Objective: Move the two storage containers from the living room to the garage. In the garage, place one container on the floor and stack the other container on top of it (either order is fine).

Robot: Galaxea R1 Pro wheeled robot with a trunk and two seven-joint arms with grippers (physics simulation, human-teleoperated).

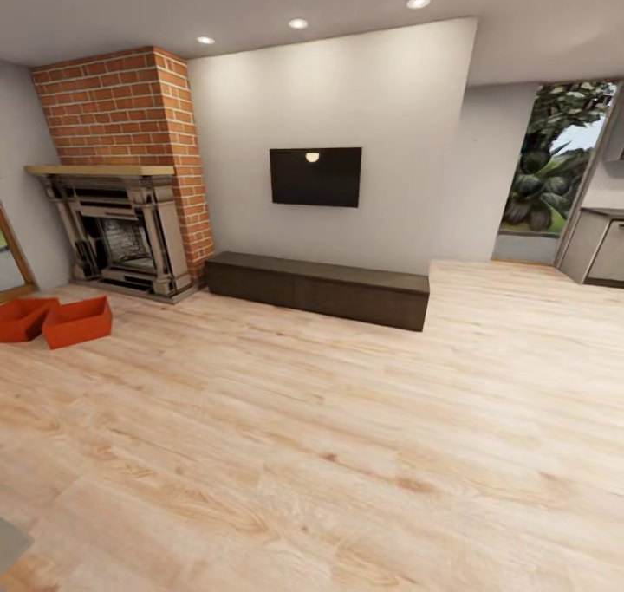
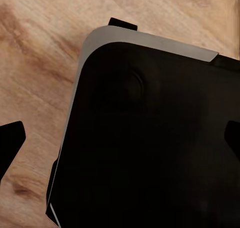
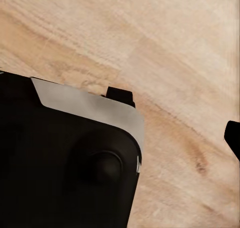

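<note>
Two red-orange open-topped storage containers stand side by side on the living room's light wood floor (image 1: pixel 329 453) at the far left, in front of the fireplace: one (image 1: pixel 78 321) nearer the middle, the other (image 1: pixel 22 318) cut by the picture's edge. My left gripper (image 2: pixel 120 142) hangs open above my dark base (image 2: pixel 150 138), its fingertips (image 2: pixel 11 138) far apart with nothing between them. My right gripper (image 3: pixel 120 138) is also over the base (image 3: pixel 65 163). Its one visible fingertip (image 3: pixel 234 137) sits far out at the edge, and it holds nothing.
A dark fireplace (image 1: pixel 126 237) under red brick (image 1: pixel 130 107) stands at the back left. A long low dark cabinet (image 1: pixel 321 290) runs along the white wall below a black screen (image 1: pixel 315 177). At the far right are a window with plants (image 1: pixel 555 167) and a grey counter (image 1: pixel 598 245).
</note>
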